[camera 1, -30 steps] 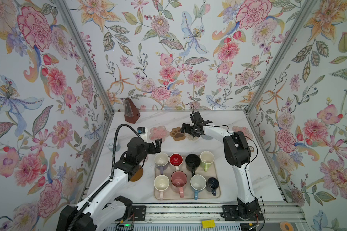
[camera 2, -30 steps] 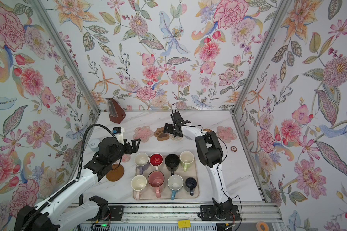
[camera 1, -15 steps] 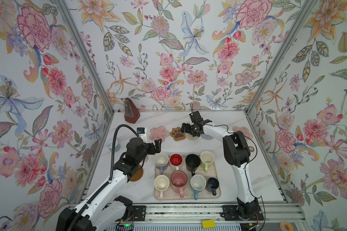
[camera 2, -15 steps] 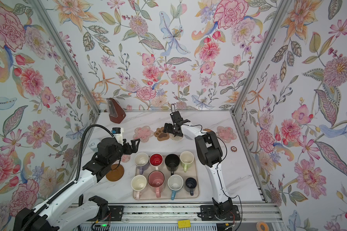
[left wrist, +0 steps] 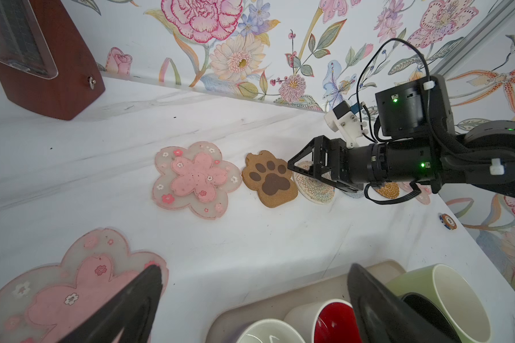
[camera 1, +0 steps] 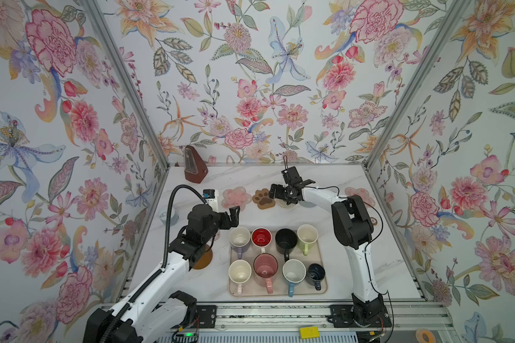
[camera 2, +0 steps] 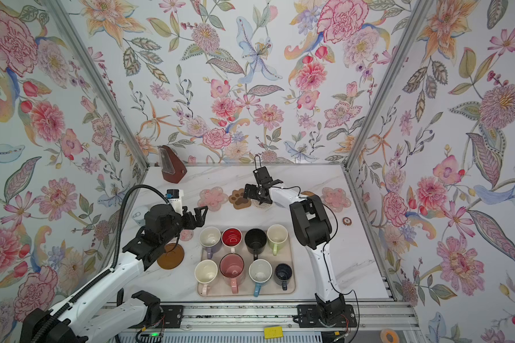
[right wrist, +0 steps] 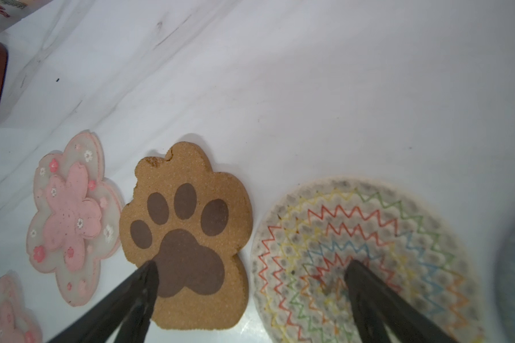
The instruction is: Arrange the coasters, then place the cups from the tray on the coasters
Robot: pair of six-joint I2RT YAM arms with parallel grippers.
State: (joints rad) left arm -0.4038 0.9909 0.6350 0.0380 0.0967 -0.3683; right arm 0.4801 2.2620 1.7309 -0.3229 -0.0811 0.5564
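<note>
A white marble worktop [camera 1: 384, 264] is seen from above, enclosed by floral walls. A beige tray [camera 1: 278, 292] sits toward 6 o'clock and holds all eight cups in two rows of four. The back row, from 9 toward 3 o'clock, has the lavender cup [camera 1: 239, 239], red-inside cup [camera 1: 261, 237], black cup [camera 1: 285, 240] and light green cup [camera 1: 306, 234]. The front row has the cream-pink cup [camera 1: 239, 271], speckled pink cup [camera 1: 265, 266], blue cup [camera 1: 293, 270] and small navy cup [camera 1: 315, 272].

Coasters lie in a line at 12 o'clock of the tray. A pink flower coaster [camera 1: 236, 198] comes first, with the paw print coaster [camera 1: 263, 198] just beside it, then the cream woven coaster [right wrist: 369, 237]. A far pink flower coaster [camera 1: 359, 194] lies at the 3 o'clock end. The brown disc coaster [camera 2: 170, 258] lies at 9 o'clock of the tray, partly under the left arm.

The right claw [right wrist: 250, 264] is spread wide and empty, low over the line. One finger is above the paw print coaster and the other above the cream woven coaster; contact cannot be told. The left claw [left wrist: 254, 268] is also spread and empty. It hangs at 10 o'clock of the tray, over a near pink flower coaster [left wrist: 66, 285]. A brown metronome [camera 1: 195, 166] stands at 11 o'clock.
</note>
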